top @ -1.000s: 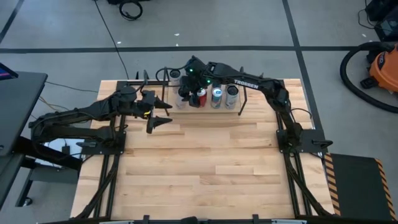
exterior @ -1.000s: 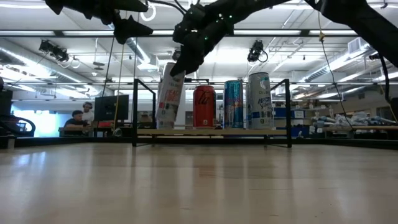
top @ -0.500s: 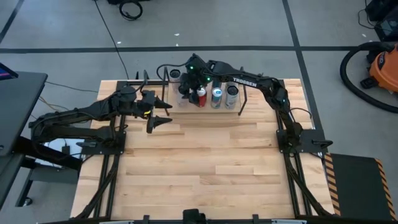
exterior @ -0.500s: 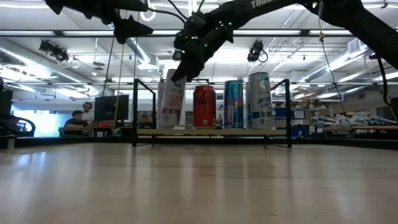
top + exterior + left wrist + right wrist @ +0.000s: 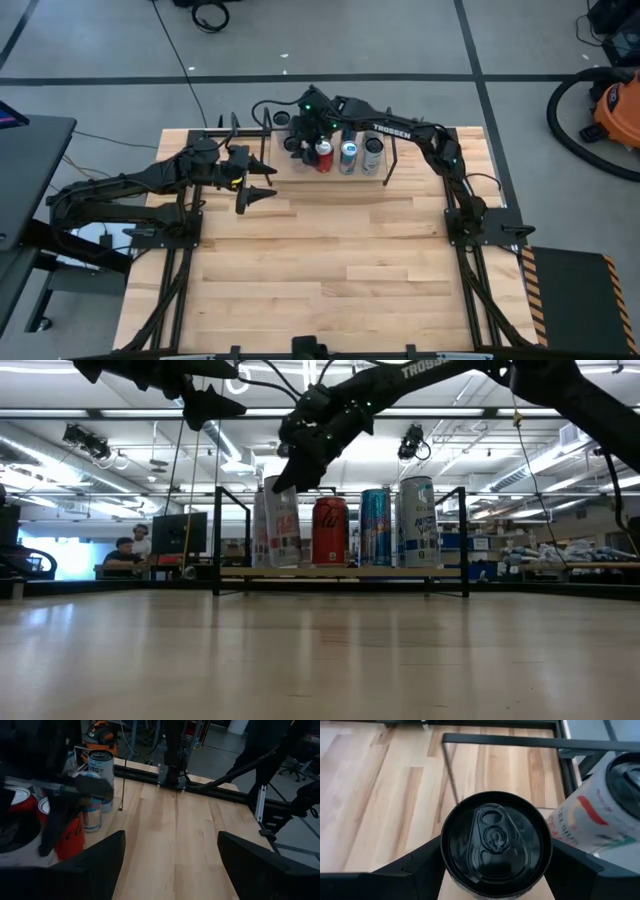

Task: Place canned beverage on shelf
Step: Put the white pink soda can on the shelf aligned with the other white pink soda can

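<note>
The shelf [image 5: 340, 571] is a light-wood board in a black rod frame, standing at the table's far middle [image 5: 300, 172]. A red can [image 5: 329, 530], a blue can [image 5: 375, 527] and a white can [image 5: 417, 520] stand in a row on it. At the row's left end a pale can with a black top [image 5: 284, 528] [image 5: 495, 840] stands upright on the board. My right gripper [image 5: 291, 472] [image 5: 303, 136] is shut on it. My left gripper [image 5: 262, 186] [image 5: 170, 865] hangs open over the table, left of the shelf. My right gripper pinches the black-topped can between its two fingers, on opposite sides of the wall just under the rim [image 5: 444, 851]. The fingers come slanting down from above and from the table's right. The can is upright, with its base on the shelf board [image 5: 282, 567].
Another white can [image 5: 600, 805] [image 5: 283, 118] stands close beside the held one, toward the far edge. The shelf's black top rail [image 5: 500, 740] and posts [image 5: 217, 540] ring the cans. Bare wooden table [image 5: 330, 260] lies in front of the shelf. A person [image 5: 125, 555] sits in the room beyond.
My right gripper has sunk a little and edged toward the table's far left. The black-topped can leaned with its top toward the red can. It now stands upright at the row's left end. Its base has swung toward the red can while its top stayed about where it was.
</note>
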Controlling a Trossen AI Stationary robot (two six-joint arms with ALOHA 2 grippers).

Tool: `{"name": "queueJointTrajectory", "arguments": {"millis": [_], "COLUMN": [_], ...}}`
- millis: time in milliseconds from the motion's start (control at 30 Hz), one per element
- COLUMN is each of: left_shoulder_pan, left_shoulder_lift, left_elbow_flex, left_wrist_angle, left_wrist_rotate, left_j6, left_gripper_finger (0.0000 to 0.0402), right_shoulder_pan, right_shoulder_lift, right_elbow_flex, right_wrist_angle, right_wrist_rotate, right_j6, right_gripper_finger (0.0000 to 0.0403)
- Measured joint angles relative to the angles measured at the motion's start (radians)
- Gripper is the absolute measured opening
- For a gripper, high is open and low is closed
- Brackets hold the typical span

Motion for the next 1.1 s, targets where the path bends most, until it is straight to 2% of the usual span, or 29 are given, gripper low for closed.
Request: {"name": "queueJointTrajectory", "arguments": {"millis": [233, 733, 1100], "left_shoulder_pan": [0.000, 0.000, 0.000], "left_shoulder_lift": [0.000, 0.000, 0.000], "left_elbow_flex": [0.000, 0.000, 0.000], "left_wrist_angle": [0.000, -0.016, -0.015], "left_wrist_rotate": [0.000, 0.000, 0.000], "left_j6": [0.000, 0.000, -0.001], "left_gripper_finger": [0.0317, 0.0317, 0.0317], "right_shoulder_pan": [0.014, 0.018, 0.018], "right_shoulder_lift": [0.026, 0.027, 0.026], "right_elbow_flex": [0.002, 0.001, 0.001], "right_wrist_angle": [0.076, 0.121, 0.164], "right_wrist_rotate": [-0.005, -0.001, 0.000], "right_j6": [0.012, 0.063, 0.064], "right_gripper_finger": [0.0293, 0.0293, 0.0315]}}
